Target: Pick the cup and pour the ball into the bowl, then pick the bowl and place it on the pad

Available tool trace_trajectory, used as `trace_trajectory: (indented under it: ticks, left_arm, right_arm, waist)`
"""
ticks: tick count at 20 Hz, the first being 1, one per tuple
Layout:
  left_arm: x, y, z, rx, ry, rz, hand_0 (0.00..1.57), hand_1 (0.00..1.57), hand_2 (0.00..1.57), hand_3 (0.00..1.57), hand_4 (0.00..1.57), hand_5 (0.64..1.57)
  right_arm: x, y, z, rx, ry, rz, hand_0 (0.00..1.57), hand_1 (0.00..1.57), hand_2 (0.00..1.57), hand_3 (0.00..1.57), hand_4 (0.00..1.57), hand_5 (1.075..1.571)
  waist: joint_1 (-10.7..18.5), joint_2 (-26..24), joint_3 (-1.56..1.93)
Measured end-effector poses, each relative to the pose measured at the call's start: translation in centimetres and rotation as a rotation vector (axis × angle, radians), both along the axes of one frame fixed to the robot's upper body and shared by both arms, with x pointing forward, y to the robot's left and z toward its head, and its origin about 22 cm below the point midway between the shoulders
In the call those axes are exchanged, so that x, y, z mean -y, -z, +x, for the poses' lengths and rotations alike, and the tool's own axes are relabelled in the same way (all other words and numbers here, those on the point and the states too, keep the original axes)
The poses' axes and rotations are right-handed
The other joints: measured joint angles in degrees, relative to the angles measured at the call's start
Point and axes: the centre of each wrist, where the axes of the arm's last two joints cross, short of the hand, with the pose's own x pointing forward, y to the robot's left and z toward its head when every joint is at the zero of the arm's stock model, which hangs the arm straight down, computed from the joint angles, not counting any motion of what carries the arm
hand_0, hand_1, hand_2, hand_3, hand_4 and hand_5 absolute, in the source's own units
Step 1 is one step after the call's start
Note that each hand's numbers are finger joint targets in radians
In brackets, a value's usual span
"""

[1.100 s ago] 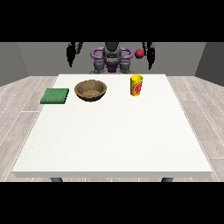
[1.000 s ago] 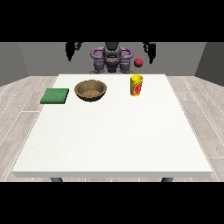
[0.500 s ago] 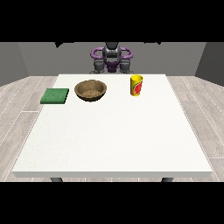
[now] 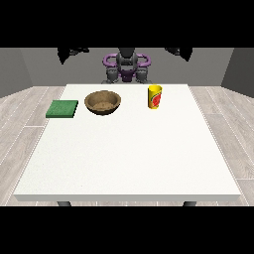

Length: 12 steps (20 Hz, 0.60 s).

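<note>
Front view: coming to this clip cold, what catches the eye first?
Three small things in a row along the far side of the big white table: a green pad at the view's left, a brown bowl beside it, and a yellow cup further right. Behind them stands the robot, both arms raised wide, its dark hands at the top edge.
</note>
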Motion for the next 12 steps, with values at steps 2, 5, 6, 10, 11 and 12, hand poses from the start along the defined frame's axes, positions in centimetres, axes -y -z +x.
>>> trace_trajectory:
  ticks: [2,5,6,10,11,12]
  left_arm:
    - [0.2,1.0,0.3,0.032,-0.006,0.004,0.0,0.0,0.0,0.0,0.0,1.527]
    - [0.3,2.5,1.0,0.069,-0.015,0.008,0.0,0.0,0.0,0.0,0.0,1.526]
    - [0.7,3.3,1.1,0.073,-0.019,0.01,0.0,0.0,0.0,0.0,0.0,1.527]
    - [1.8,6.4,1.6,0.098,-0.038,0.01,0.0,0.0,0.0,0.0,0.0,1.52]
    - [2.4,7.1,1.8,0.097,-0.044,0.012,0.0,0.0,0.0,0.0,0.0,1.517]
    - [2.6,7.6,2.1,0.1,-0.049,0.012,0.0,0.0,0.0,0.0,0.0,1.518]
  right_arm:
    - [-0.4,0.1,0.4,0.026,-0.011,0.003,0.0,0.0,0.0,0.0,0.0,1.57]
    - [-0.5,0.5,0.8,0.049,-0.03,0.0,0.0,0.0,0.0,0.0,0.0,1.571]
    - [-0.6,0.5,1.0,0.053,-0.03,0.0,0.0,0.0,0.0,0.0,0.0,1.571]
    - [-1.0,0.6,1.5,0.088,-0.051,-0.005,0.0,0.0,0.0,0.0,0.0,1.571]
    - [-0.9,0.7,1.5,0.089,-0.055,-0.004,0.0,0.0,0.0,0.0,0.0,1.571]
    - [-0.7,0.5,1.7,0.096,-0.059,-0.004,0.0,0.0,0.0,0.0,0.0,1.571]
  waist:
    - [-0.4,2.2,-0.01]
    - [-1.1,4.9,0.0]
    - [-1.2,5.2,0.0]
    - [-2.5,7.7,0.0]
    - [-2.9,7.9,-0.01]
    - [-3.3,8.2,0.0]
